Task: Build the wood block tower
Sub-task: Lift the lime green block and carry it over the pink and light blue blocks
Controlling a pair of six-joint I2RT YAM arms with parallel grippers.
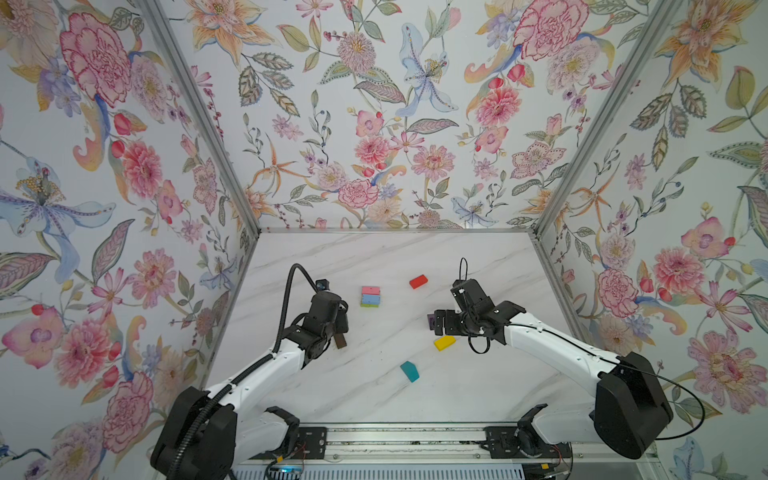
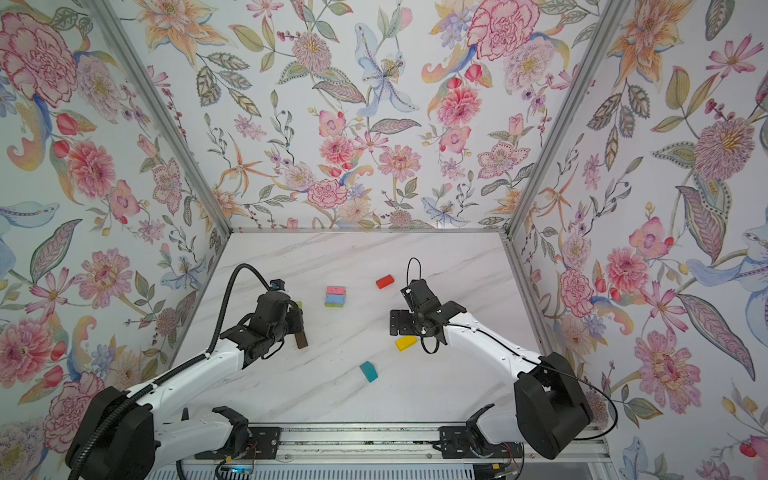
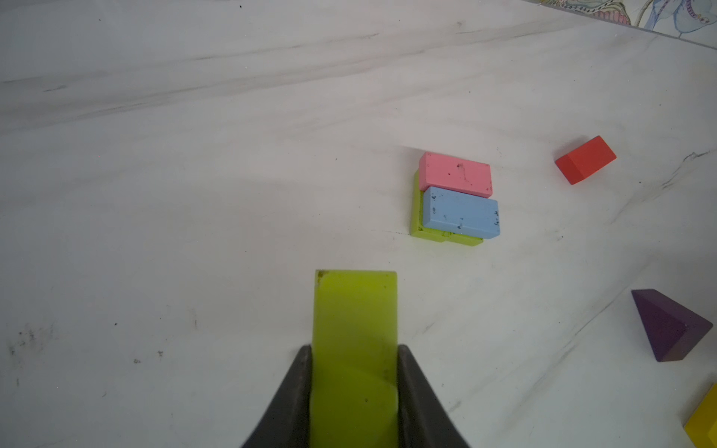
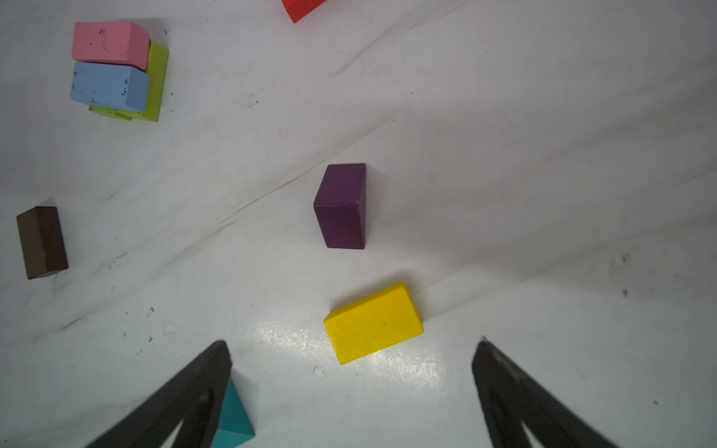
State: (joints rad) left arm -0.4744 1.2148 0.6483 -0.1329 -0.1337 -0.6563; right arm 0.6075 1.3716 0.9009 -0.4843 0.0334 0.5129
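Note:
The tower (image 1: 370, 296) is low: pink (image 3: 456, 172) and light blue (image 3: 459, 213) blocks lie side by side on lime green ones. My left gripper (image 3: 354, 349) is shut on a lime green block (image 3: 355, 310), a short way left of the tower and nearer the front. A brown block (image 1: 340, 340) lies on the table just below that gripper. My right gripper (image 4: 351, 345) hangs open and empty above the table, with the yellow block (image 4: 373, 322) just ahead of its fingertips, the purple block (image 4: 341, 205) farther ahead and the teal block (image 4: 232, 419) by one finger.
A red block (image 1: 418, 281) lies right of the tower toward the back. Flowered walls (image 1: 124, 249) close in the marble table (image 1: 374, 386) on three sides. A metal rail (image 1: 395, 440) carrying both arm bases runs along the front edge.

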